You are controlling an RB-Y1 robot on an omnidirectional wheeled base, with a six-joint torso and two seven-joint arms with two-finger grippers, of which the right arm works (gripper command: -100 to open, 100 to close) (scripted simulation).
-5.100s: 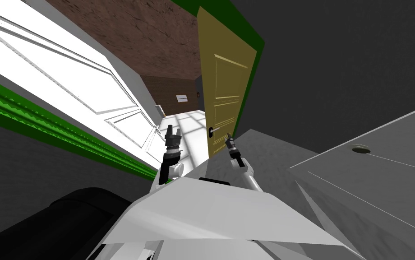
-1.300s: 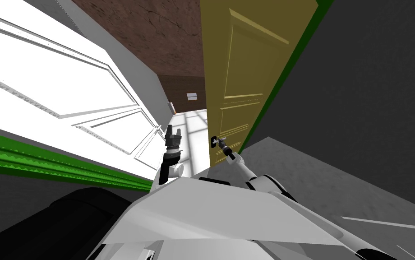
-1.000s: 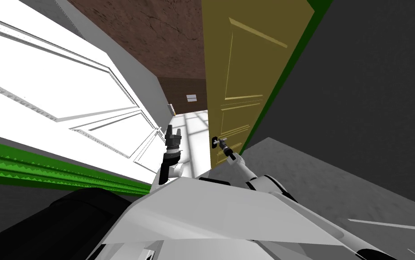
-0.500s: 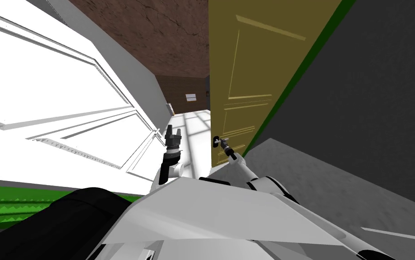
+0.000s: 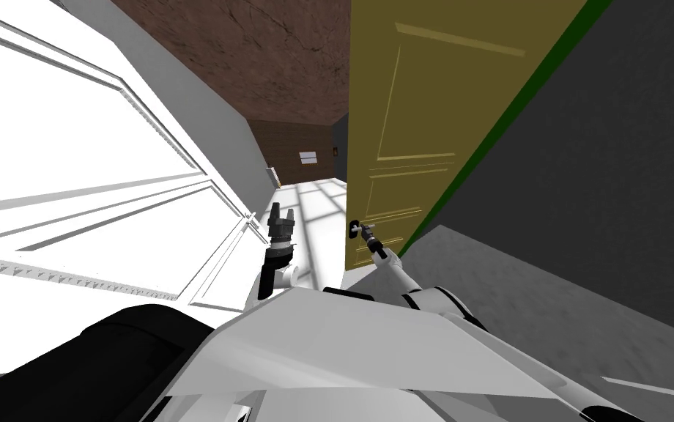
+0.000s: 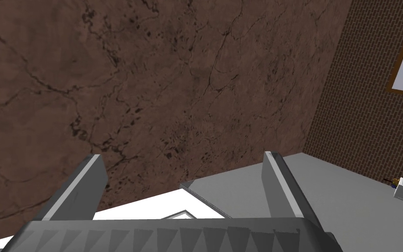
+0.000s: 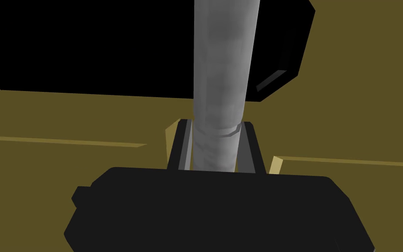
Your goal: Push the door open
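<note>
The right gripper (image 7: 216,131) is clamped on the grey handle (image 7: 222,65), fingers (image 7: 247,146) pressing the bar's two sides just short of the black plate (image 7: 108,43). The left gripper (image 5: 281,218) is raised beside it, clear of the door (image 5: 431,110), spread wide and holding nothing.

The ochre door stands ahead and to the right, already ajar; its far side meets the green frame (image 5: 524,89), and its free edge leaves a gap towards the white panelled door (image 5: 94,146) on the left.

The step in hand looks like the push itself. I would drive forward through the handle and let the wrist follow the door's arc about the frame side, since a straight shove would probably drag the fingers along the bar and off its end; the base should advance with the arm rather than let the reach run out.

The right wrist view proves the grip and the plate behind it, but gives no sense of the swing. The head view gives the gap, the frame, the lit floor (image 5: 313,205) beyond and a far window (image 5: 308,156); there the gripper is too small to judge.
</note>
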